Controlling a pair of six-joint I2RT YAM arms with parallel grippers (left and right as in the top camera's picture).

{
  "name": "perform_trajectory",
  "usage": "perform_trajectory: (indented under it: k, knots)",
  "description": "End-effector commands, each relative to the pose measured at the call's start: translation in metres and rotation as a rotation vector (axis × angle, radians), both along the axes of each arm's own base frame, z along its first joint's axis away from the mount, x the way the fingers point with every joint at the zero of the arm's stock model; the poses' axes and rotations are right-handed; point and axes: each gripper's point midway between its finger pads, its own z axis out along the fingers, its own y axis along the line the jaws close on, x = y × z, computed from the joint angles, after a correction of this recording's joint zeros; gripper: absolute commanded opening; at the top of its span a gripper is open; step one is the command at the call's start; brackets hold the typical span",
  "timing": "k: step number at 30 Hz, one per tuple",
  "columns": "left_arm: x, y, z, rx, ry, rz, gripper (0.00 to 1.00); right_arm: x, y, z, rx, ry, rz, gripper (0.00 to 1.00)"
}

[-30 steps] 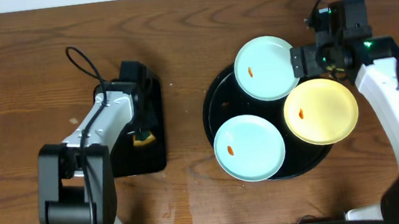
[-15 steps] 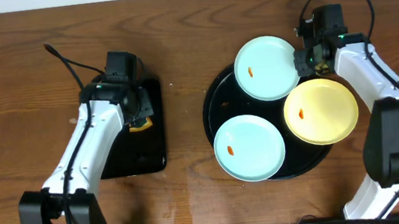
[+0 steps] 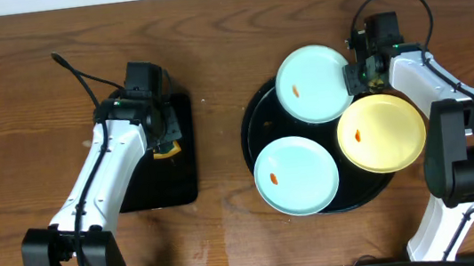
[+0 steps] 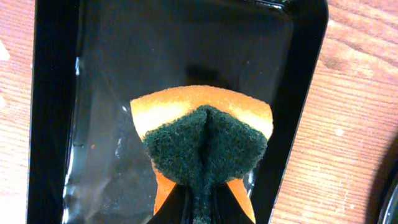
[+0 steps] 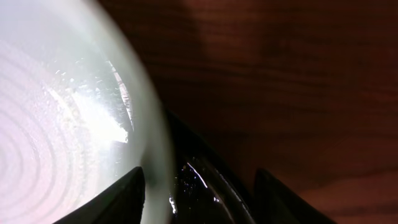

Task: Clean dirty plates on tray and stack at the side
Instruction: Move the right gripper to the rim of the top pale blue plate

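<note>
Over on the left, my left hand point(image 4: 199, 208) is clamped shut on a sponge point(image 4: 205, 143), above the rectangular tray point(image 3: 180, 180). The overhead view shows only a speck of orange there. The left wrist view shows the sponge folded, green scourer facing the camera and orange foam behind it, well inside that tray's raised edges.

A strip of bare wooden surface point(image 3: 209, 47) lies between the rectangular tray and the round tray point(image 3: 259, 126), with more open wood far left.

All three plates sit crowded on the round tray, each with an orange smear. The near blue plate point(image 3: 296, 175) hangs over the near rim, the far blue plate point(image 3: 312, 84) over the far rim and the yellow plate point(image 3: 382, 132) over the right rim.

My right hand point(image 3: 357, 74) is at the far blue plate's right edge, close beside the yellow one. Only the right wrist view shows its fingers point(image 5: 127, 193) part-way apart, astride the pale rim. I cannot tell whether either finger presses on it.
</note>
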Motion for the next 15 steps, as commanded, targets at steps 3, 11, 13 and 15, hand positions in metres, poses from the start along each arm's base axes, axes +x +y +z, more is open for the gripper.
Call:
perform_trajectory:
  k: [3, 11, 13, 15]
  knots:
    - [0.005, -0.001, 0.012, -0.002, -0.026, -0.016, 0.07, 0.000, -0.001, 0.001, 0.014, 0.003, -0.021, 0.54]
    - [0.003, 0.000, 0.011, 0.000, -0.018, -0.016, 0.08, -0.013, 0.025, 0.045, 0.156, -0.015, 0.037, 0.61]
    - [0.003, 0.000, 0.011, 0.000, -0.018, -0.016, 0.08, -0.018, 0.033, 0.062, 0.206, -0.029, 0.058, 0.62]
    - [0.003, 0.000, 0.011, 0.000, -0.019, -0.016, 0.07, -0.020, 0.037, 0.076, 0.225, -0.051, 0.064, 0.61]
